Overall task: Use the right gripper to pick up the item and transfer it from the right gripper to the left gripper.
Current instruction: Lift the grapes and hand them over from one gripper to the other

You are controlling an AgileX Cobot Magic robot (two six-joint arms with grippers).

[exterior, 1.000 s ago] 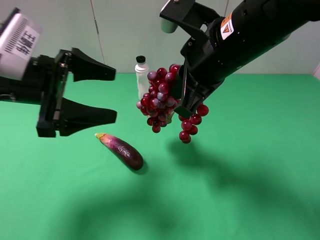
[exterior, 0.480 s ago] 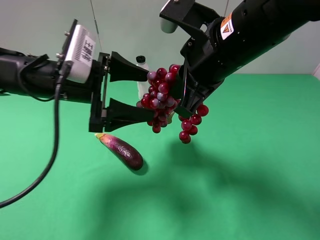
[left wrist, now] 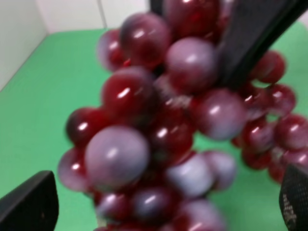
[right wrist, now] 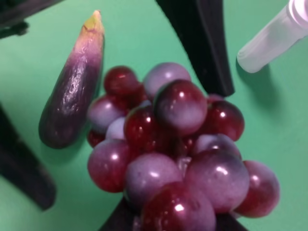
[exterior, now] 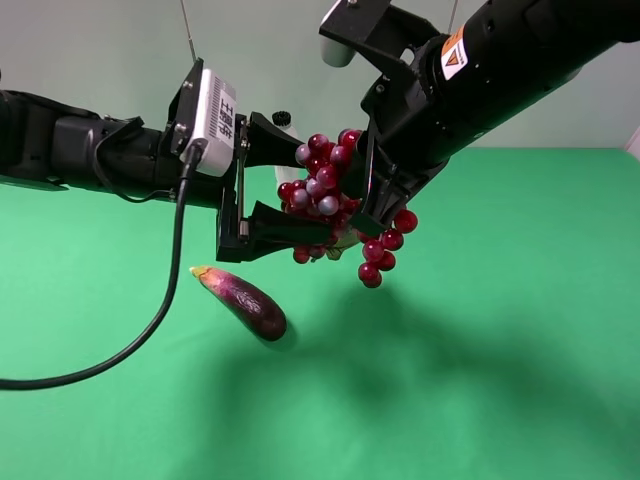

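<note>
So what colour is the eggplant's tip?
Pale yellow-green; the eggplant shows best in the right wrist view.

- An orange-and-white sticker (exterior: 453, 52) on the right arm (exterior: 530, 50) bears a small dark symbol, too small to read.
- A white box (exterior: 216, 108) on the left arm (exterior: 90, 150) carries black print, illegible.

Eggplant (exterior: 243, 303) lies below grapes (exterior: 325, 195), bottle (right wrist: 269, 41) behind; room over mat (exterior: 500, 350) rt side.
</note>
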